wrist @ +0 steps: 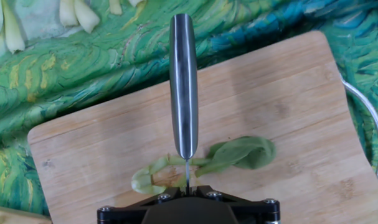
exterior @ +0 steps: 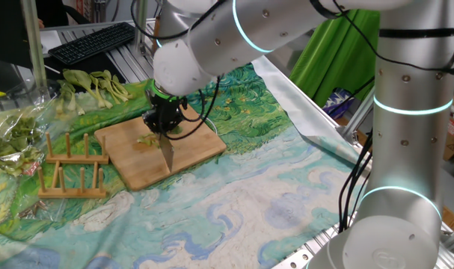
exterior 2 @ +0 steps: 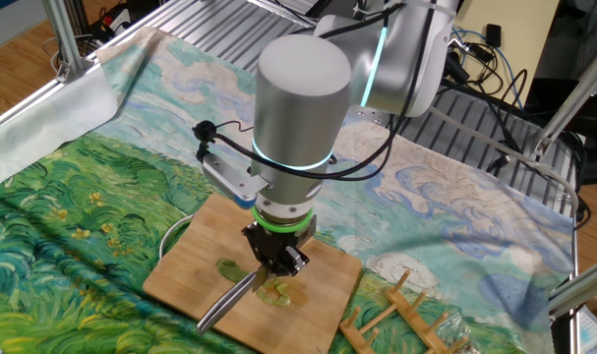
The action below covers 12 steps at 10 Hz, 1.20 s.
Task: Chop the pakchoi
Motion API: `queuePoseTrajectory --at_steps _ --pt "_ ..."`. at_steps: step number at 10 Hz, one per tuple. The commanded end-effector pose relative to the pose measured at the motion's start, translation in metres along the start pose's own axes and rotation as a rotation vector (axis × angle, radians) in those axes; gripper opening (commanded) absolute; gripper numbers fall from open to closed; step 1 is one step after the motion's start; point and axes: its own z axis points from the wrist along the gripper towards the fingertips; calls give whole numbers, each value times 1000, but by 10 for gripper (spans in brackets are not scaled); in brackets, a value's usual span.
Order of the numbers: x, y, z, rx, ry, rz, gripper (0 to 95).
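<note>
A small pakchoi (wrist: 238,154) lies on the bamboo cutting board (wrist: 288,93), dark leaf right of the blade, pale curled stem left of it. My gripper (wrist: 187,188) is shut on a knife (wrist: 184,87) whose blade points down onto the board and crosses the pakchoi close to the fingers. In one fixed view the gripper (exterior: 163,121) hangs over the board (exterior: 193,153) with the knife (exterior: 167,153) slanting down onto it beside the pakchoi (exterior: 146,140). The other fixed view shows the knife (exterior 2: 229,295) between green bits (exterior 2: 278,291). Whether the stem is cut through I cannot tell.
A bunch of whole pale-stemmed stalks (exterior: 99,84) lies behind the board. Plastic-wrapped greens (exterior: 13,134) sit far left beside a wooden rack (exterior: 69,168). A keyboard (exterior: 92,41) is at the back. A thin cable (wrist: 369,124) curves past the board's right edge.
</note>
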Motion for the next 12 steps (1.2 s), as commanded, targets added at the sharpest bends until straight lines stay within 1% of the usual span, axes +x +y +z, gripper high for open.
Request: queuePoseTrajectory --at_steps 1,3,4,5,7,8,10,11,12 --pt "-2 0 -2 5 3 -2 0" --pt "-4 -3 0 9 8 -10 0" --pt "-5 -4 2 6 16 -13 0" --pt "-6 -4 2 14 16 -9 0" --pt "-6 -4 2 12 18 -3 0" --pt "-6 -4 3 21 31 -9 0" --pt "-7 -3 7 6 27 0 0" --pt "-10 -1 12 0 23 7 0" --pt "-13 0 12 11 38 2 0"
